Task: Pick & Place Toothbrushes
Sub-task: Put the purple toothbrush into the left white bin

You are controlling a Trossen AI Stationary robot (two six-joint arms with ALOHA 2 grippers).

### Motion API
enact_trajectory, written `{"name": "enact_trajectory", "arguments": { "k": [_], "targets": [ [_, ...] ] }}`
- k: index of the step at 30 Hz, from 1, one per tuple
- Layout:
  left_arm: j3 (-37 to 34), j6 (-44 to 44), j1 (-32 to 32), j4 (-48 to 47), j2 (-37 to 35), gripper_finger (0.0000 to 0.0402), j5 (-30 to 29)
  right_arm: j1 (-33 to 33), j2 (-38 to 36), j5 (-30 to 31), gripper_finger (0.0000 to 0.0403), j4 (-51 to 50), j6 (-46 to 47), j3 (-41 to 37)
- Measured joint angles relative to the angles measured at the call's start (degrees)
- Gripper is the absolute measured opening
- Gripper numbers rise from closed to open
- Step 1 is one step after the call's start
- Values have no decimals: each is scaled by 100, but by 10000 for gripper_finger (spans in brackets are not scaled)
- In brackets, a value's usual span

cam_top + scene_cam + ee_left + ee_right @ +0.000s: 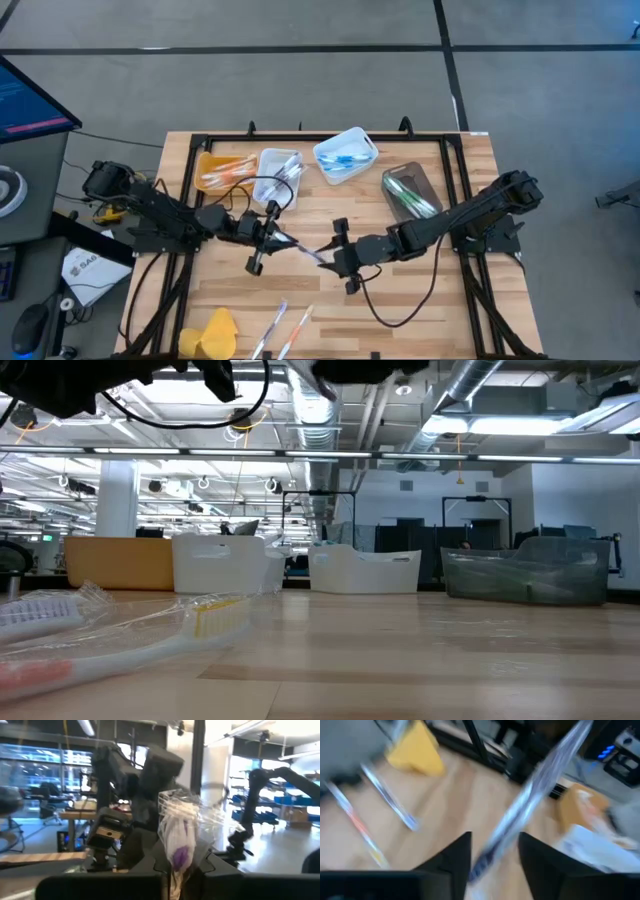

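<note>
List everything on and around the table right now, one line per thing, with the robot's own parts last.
Orange bin: one, back left of the table, toothbrushes inside.
White bin: one, beside the orange bin, toothbrushes inside.
Second white bin: one, back centre, blue toothbrushes inside.
Dark clear bin: one, back right, green toothbrushes inside.
Wrapped toothbrush: one, purple in clear wrap, held above mid-table between the two arms.
Loose toothbrushes: two, wrapped, front edge of the table.
Yellow lump: one, front left.
Table: one, light wood with a black frame.
Monitor: one, off the table, far left.
Left end effector: shut on the wrapped toothbrush.
Right end effector: open, at the toothbrush's other end.
</note>
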Motion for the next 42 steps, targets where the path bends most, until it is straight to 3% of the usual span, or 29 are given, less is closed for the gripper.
{"name": "enact_trajectory", "arguments": {
  "k": [4,7,12,18,22,31,37,39,42],
  "targets": [
    [2,12,142,-80,-239,7,-282,0,-259,952,208,-608,-400,0],
    [178,14,370,-794,-537,7,-512,-38,-630,1592,239,-1150,-173,0],
    [838,16,706,-2807,-885,7,-1066,-171,-1411,1610,255,-2167,338,-44],
    [1939,-19,880,-4853,-935,6,-1632,-330,-2448,1608,255,-2867,965,-884],
    [2727,-322,988,-6469,-929,6,-2051,-506,-3188,1609,255,-2730,1020,-1489],
    [4228,-1403,1951,-9675,-810,6,-2084,-1022,-4131,1589,255,-2444,1018,-2020],
    [4422,-2677,2653,-10345,-432,6,-1793,-1178,-3984,1496,255,-2093,970,-2020],
    [4424,-2704,2901,-10369,-250,6,-1397,-1237,-3860,1342,255,-1938,921,-2019],
    [4424,-2703,3243,-10424,41,6,-1284,-1329,-3639,1030,255,-1785,820,-2016]
  ]
}}
